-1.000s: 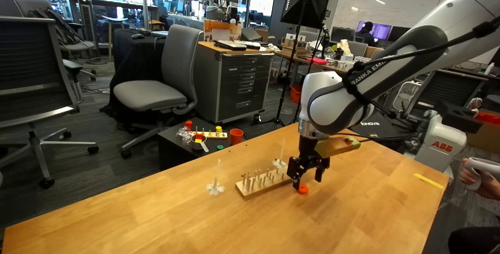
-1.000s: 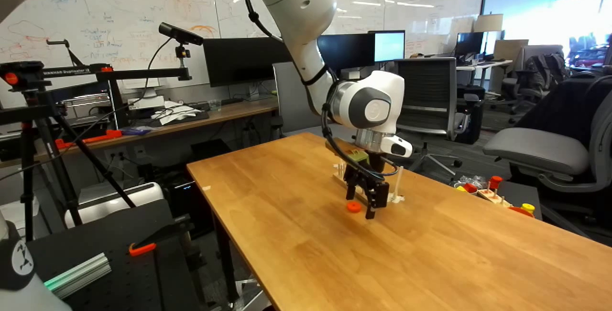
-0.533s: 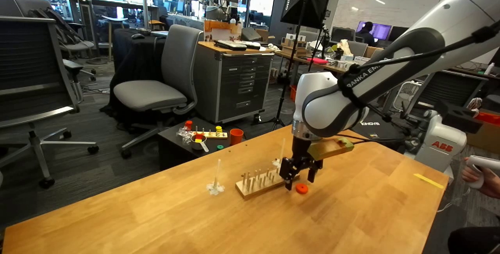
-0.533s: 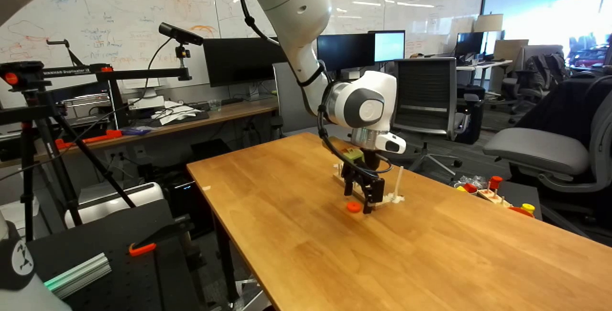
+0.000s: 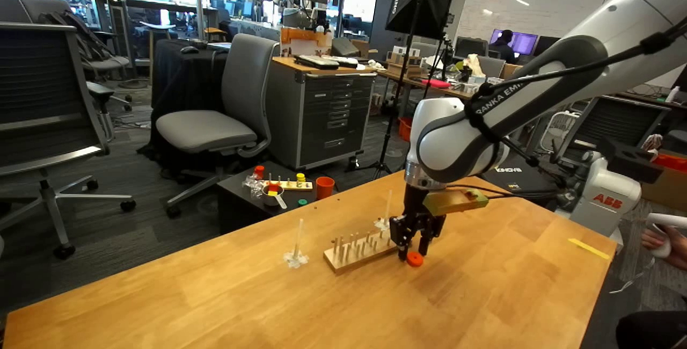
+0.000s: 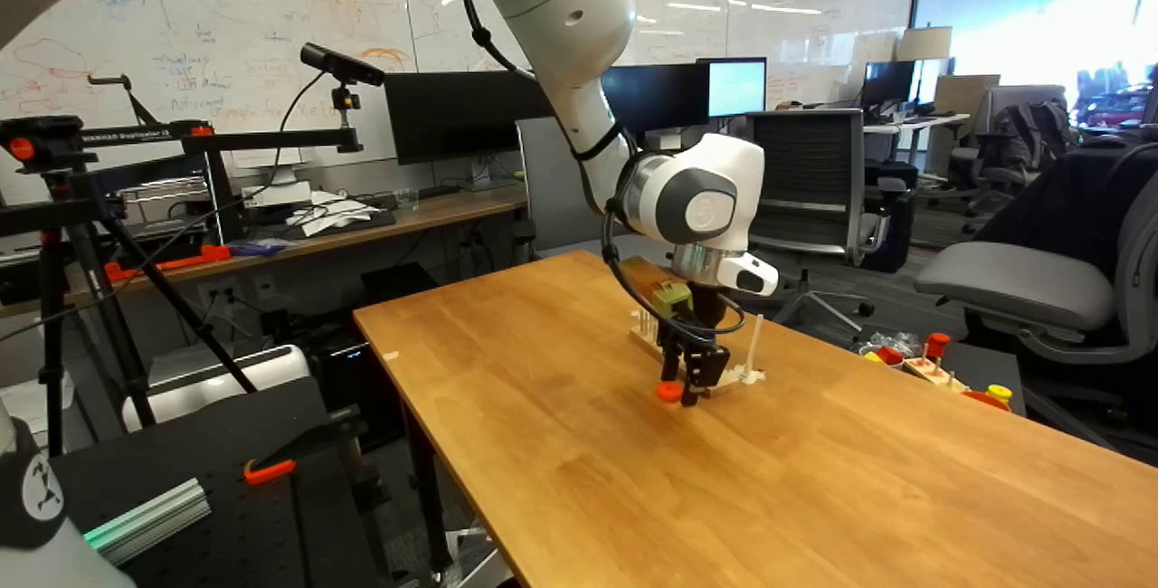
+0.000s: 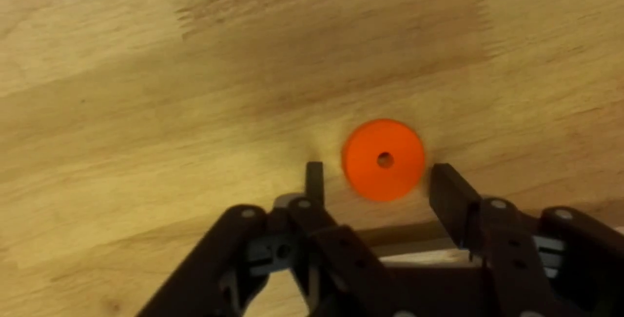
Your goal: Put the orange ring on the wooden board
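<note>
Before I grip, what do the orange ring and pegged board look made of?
Orange ring: probably matte plastic, given its even colour without visible grain; painted wood is possible. Pegged board: likely unpainted wood, from its pale tan colour.

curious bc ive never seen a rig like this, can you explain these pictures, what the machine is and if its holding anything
This is one robot arm, ending in a black gripper. In an exterior view a person's hand grips a white controller, probably to steer it. The wide pictures are taken from two places outside the robot; the close-up is taken from its wrist, looking down past the fingers. On the wooden table lie an orange ring and, close by, a wooden board with pegs; two thin rods stand near it. The gripper holds nothing: it is open, with a finger on either side of the ring and a clear gap on one side.
</note>
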Robot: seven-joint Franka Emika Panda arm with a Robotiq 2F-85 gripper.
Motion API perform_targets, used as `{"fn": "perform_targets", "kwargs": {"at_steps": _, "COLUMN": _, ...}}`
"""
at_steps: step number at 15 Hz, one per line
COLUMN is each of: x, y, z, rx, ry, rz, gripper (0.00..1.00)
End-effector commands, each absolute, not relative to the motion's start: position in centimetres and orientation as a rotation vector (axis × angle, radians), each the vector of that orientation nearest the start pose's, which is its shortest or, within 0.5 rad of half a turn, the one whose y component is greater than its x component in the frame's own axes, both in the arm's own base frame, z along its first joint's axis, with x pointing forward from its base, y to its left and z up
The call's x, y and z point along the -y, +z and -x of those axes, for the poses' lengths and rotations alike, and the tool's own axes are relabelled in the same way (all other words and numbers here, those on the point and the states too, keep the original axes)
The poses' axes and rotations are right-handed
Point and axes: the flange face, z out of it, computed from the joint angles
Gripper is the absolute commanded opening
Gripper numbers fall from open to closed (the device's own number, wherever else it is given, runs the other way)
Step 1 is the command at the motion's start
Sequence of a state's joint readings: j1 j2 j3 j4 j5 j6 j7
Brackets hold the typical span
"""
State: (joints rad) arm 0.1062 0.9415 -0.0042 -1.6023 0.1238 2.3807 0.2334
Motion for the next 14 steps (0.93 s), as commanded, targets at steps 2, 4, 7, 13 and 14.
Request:
{"fn": "perform_targets", "kwargs": {"at_steps": 2, "x": -4.5, "y": 7.0, "z": -65.4, "rx": -0.458, "ry": 0.282, "rz": 2.973, "gripper": 0.2}}
{"fn": "perform_targets", "kwargs": {"at_steps": 4, "x": -3.1, "y": 7.2, "z": -65.4, "rx": -0.514, "ry": 0.288, "rz": 2.937, "gripper": 0.14}}
{"fn": "perform_targets", "kwargs": {"at_steps": 7, "x": -1.7, "y": 7.6, "z": -65.6, "rx": -0.567, "ry": 0.278, "rz": 2.899, "gripper": 0.14}}
{"fn": "perform_targets", "kwargs": {"at_steps": 13, "x": -2.2, "y": 10.2, "z": -66.7, "rx": -0.556, "ry": 0.225, "rz": 2.902, "gripper": 0.14}}
{"fn": "perform_targets", "kwargs": {"at_steps": 14, "x": -2.7, "y": 10.9, "z": -67.0, "rx": -0.543, "ry": 0.212, "rz": 2.904, "gripper": 0.14}}
